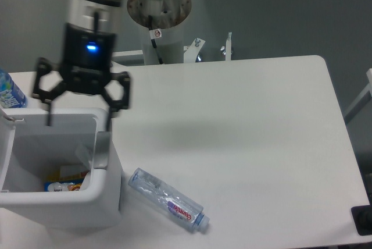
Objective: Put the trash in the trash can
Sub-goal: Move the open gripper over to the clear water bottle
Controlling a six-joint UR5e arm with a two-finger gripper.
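Plastic everywhere in the one fixed view: large white rectangular trash can [103, 199] with rounded corners and smooth walls at lower left, grey latch [102, 150] on its right rim, hinged white lid only partly visible, cut off by the left frame edge. Inside the can, partly hidden by the near wall: something white with an orange-and-blue printed item [64, 185] at the bottom; can't make out for sure whether the small white paper carton is among them. One clear plastic bottle with pink-red label and pale blue cap [167, 199] lies on its side on the smooth white table [244, 121], just right of the can, apart from it, cap pointing lower right, label text too small to read. A second bottle with a blue label [10, 91] is at the far left edge, mostly cropped. One black two-finger gripper [78, 109], blue light lit on its body, hangs above the can's back rim; motion-blurred, fingers spread wide, nothing between them, released. Grey cylindrical arm base [158, 4] with a white column stands behind the table's far edge, top of the arm cut off. Dark object [364, 220] at the lower right corner, cropped, unidentifiable.
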